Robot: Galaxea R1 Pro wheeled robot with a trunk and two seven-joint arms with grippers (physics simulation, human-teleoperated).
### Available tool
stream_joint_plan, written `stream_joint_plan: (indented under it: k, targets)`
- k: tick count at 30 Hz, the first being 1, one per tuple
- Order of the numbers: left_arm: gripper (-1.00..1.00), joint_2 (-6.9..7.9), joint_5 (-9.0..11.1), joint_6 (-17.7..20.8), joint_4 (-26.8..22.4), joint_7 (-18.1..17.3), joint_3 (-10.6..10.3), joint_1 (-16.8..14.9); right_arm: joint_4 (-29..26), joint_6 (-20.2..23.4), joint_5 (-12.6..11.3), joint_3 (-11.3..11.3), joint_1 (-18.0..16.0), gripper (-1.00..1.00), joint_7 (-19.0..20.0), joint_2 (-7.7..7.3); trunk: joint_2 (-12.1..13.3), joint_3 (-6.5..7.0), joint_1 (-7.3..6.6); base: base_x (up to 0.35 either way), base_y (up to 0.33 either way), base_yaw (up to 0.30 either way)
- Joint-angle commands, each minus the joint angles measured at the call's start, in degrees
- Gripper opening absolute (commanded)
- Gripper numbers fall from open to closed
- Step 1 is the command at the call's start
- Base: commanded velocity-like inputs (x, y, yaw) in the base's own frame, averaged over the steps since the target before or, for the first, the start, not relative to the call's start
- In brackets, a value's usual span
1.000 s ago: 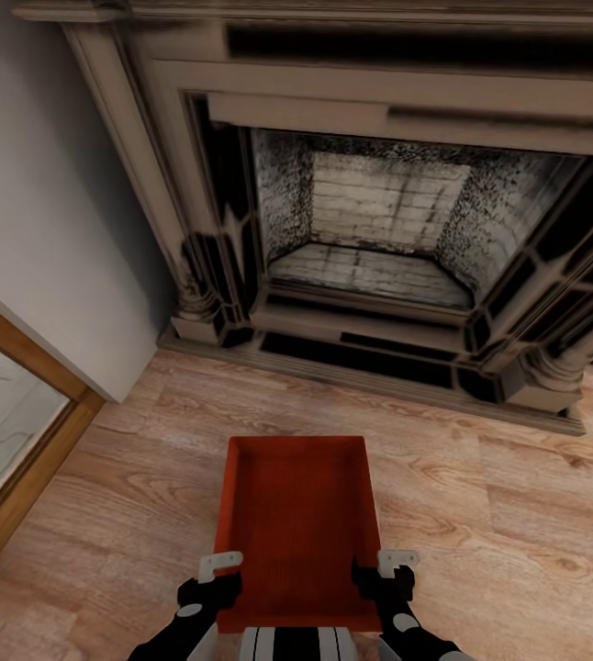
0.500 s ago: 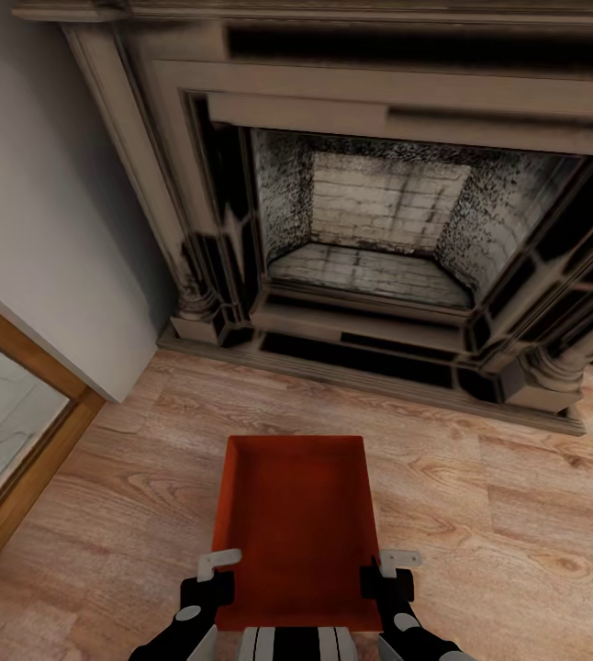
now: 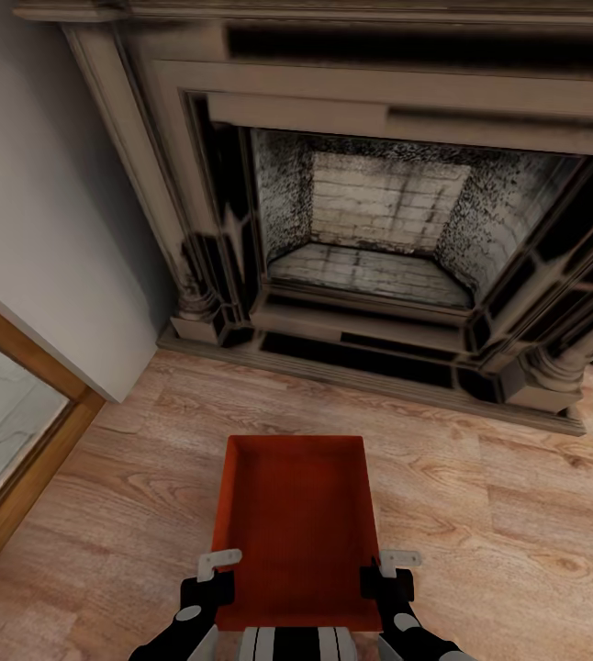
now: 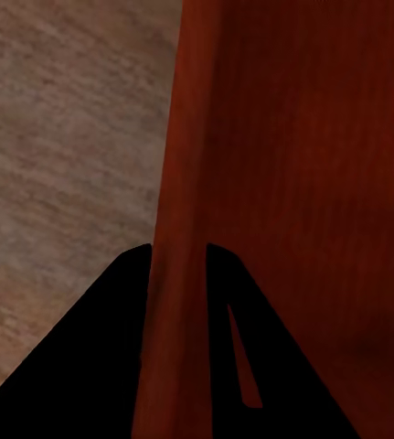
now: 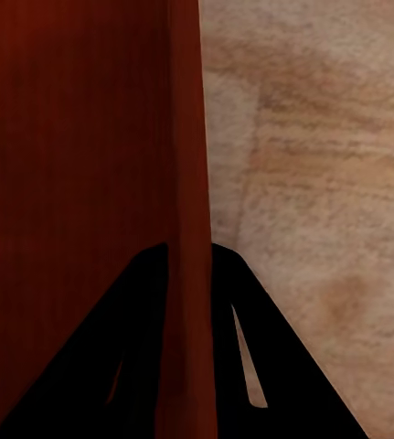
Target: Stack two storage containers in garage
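Fireplace [image 3: 379,239] at 12 o'clock, wood-plank floor [image 3: 498,514] below. Storage container [image 3: 296,528] at 6 o'clock, held between both arms. Left hand [image 3: 212,576] and right hand [image 3: 390,574] each pinch a side wall. Likely light, stiff, thin-walled; grip the opposite rims.

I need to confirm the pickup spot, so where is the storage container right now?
In the head view the storage container sits low and central over the wood-plank floor, in front of the fireplace, with the left gripper and right gripper on its side walls.
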Motion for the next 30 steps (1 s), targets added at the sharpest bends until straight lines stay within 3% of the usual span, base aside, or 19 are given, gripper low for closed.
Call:
stream_joint_plan:
  k: [1,30]
  targets:
    - [-1.00,-0.01,0.6,-0.2,0.0,0.1,-0.8,0.0,0.1,0.1,0.7,0.9,0.0,-1.00,0.1,0.03,0.4,0.15,-0.22,0.000,0.000,0.000]
    - [-1.00,0.18,0.8,-0.2,0.0,-0.6,-0.8,-0.1,0.1,0.1,0.7,0.9,0.0,-1.00,0.1,0.06,12.0,5.35,-6.59,0.000,0.000,0.000]
